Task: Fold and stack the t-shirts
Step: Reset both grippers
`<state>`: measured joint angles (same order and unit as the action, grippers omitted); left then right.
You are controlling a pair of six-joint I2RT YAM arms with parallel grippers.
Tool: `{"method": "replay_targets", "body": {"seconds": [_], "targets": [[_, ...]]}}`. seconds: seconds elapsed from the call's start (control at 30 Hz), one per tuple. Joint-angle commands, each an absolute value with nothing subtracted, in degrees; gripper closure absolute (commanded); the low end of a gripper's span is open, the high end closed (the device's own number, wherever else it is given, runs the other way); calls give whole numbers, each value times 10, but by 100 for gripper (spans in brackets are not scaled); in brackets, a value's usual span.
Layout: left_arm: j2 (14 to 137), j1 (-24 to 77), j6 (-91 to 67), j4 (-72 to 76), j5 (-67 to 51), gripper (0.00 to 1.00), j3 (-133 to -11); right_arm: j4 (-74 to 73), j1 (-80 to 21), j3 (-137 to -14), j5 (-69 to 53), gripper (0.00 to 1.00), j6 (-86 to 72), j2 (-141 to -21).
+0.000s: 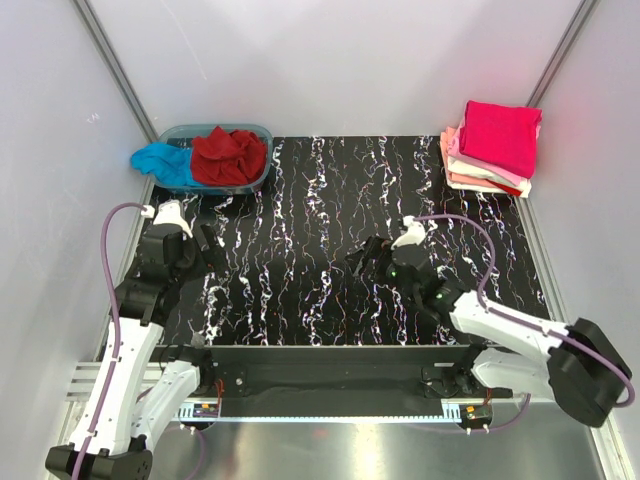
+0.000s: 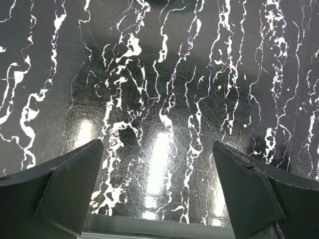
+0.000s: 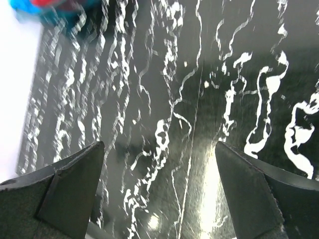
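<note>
A stack of folded t-shirts (image 1: 495, 148) lies at the far right corner of the table, a bright pinkish-red one (image 1: 500, 133) on top of pale pink and white ones. A crumpled dark red t-shirt (image 1: 228, 155) fills the tub at the far left, and a turquoise t-shirt (image 1: 162, 163) hangs over its left rim. My left gripper (image 1: 205, 245) is open and empty over the table's left side; in its wrist view (image 2: 158, 149) only marbled tabletop lies between the fingers. My right gripper (image 1: 365, 255) is open and empty near the table's middle, its wrist view (image 3: 159, 149) showing bare tabletop.
The clear blue-tinted tub (image 1: 262, 175) stands at the far left. The black marbled tabletop (image 1: 320, 220) spans the workspace between white walls. A blurred bit of the turquoise and red cloth (image 3: 45, 7) shows at the top left of the right wrist view.
</note>
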<state>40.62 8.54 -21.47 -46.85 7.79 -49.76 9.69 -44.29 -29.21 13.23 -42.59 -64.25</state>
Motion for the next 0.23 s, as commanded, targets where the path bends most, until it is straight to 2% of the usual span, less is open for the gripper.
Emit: {"method": "replay_targets", "body": {"seconds": [0.0, 0.2], "targets": [[402, 82, -219, -451, 86, 1, -507, 144, -445, -265, 199, 0, -439, -612], [390, 82, -216, -453, 81, 1, -509, 188, -445, -250, 160, 0, -423, -614]]}}
